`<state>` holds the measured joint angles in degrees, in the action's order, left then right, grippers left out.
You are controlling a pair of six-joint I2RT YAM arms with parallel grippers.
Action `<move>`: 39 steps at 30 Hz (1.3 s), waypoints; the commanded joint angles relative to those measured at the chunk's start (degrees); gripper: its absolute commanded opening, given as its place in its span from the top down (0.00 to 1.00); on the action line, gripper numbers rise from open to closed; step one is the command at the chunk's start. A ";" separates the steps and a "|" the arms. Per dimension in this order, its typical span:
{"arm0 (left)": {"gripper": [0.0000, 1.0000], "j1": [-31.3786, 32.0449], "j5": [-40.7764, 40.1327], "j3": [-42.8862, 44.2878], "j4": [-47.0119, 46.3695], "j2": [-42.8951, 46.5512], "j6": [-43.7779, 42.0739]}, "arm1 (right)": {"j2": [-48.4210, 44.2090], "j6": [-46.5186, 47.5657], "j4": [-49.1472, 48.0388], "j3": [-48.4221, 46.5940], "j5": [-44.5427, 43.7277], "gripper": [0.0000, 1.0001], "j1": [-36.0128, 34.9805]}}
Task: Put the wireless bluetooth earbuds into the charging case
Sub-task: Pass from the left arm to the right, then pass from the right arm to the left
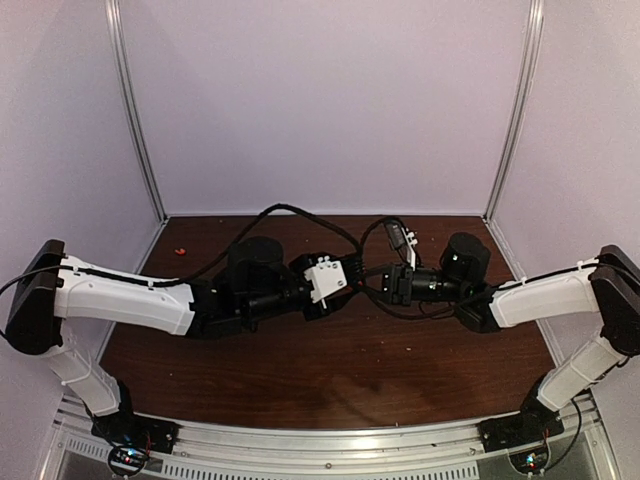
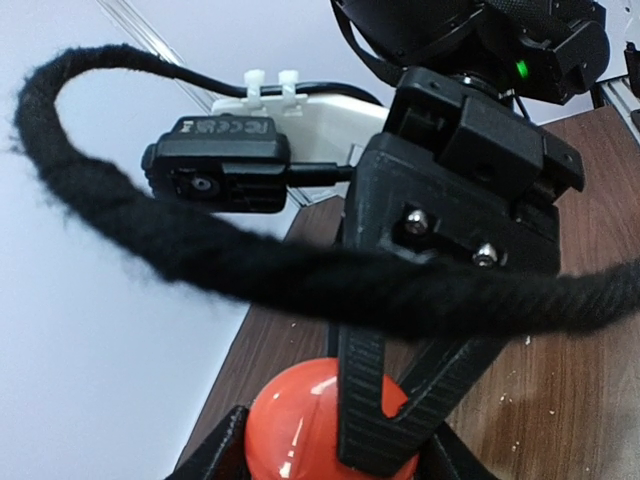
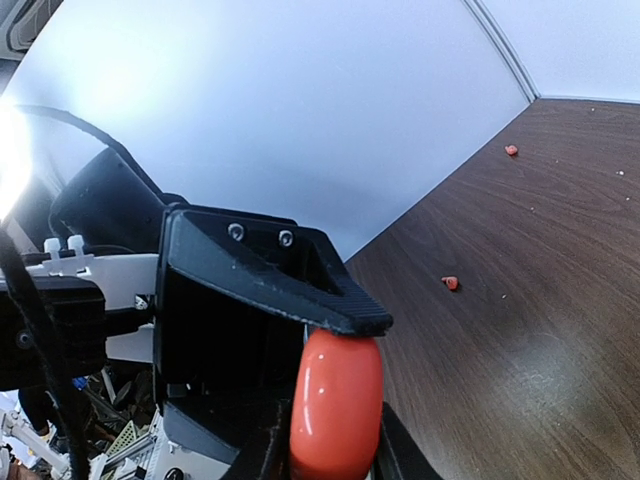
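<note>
The charging case (image 2: 295,420), round and glossy red, is held above the table between both grippers at the table's middle. My left gripper (image 2: 330,455) is shut on its rim. My right gripper (image 3: 335,450) is shut across its flat faces, where the case (image 3: 335,400) shows edge-on. One right finger (image 2: 375,400) crosses the case's face. One left finger (image 3: 330,305) presses on its top rim. From above, the left gripper (image 1: 350,272) and right gripper (image 1: 376,276) meet and hide the case. A tiny red earbud (image 3: 450,283) lies on the table. The other red earbud is in view too.
A second tiny red piece (image 3: 511,150) lies farther off near the back wall. One tiny red piece (image 1: 180,251) shows at the table's far left corner. A thick black cable (image 2: 300,280) hangs across the left wrist view. White walls enclose the dark wooden table (image 1: 330,370).
</note>
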<state>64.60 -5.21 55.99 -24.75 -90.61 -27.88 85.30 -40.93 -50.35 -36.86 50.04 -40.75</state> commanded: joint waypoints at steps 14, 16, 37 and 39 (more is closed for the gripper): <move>0.27 -0.14 0.57 -6.25 -2.90 12.04 12.38 | -2.16 8.45 8.01 -2.71 1.16 0.88 -0.82; 0.28 -1.21 2.96 -6.44 -0.26 13.62 15.79 | -2.60 10.59 9.96 -3.39 1.49 0.88 -0.81; 0.55 -10.46 38.20 1.65 10.30 7.96 34.16 | -7.82 30.23 26.76 -8.01 3.64 0.89 -3.63; 0.56 -10.46 39.17 2.07 10.42 7.21 34.35 | -7.99 30.92 27.35 -8.20 3.30 0.89 -3.96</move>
<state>54.52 28.23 55.70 -14.52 -81.93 4.51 78.61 -14.06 -25.89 -43.29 53.30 -43.77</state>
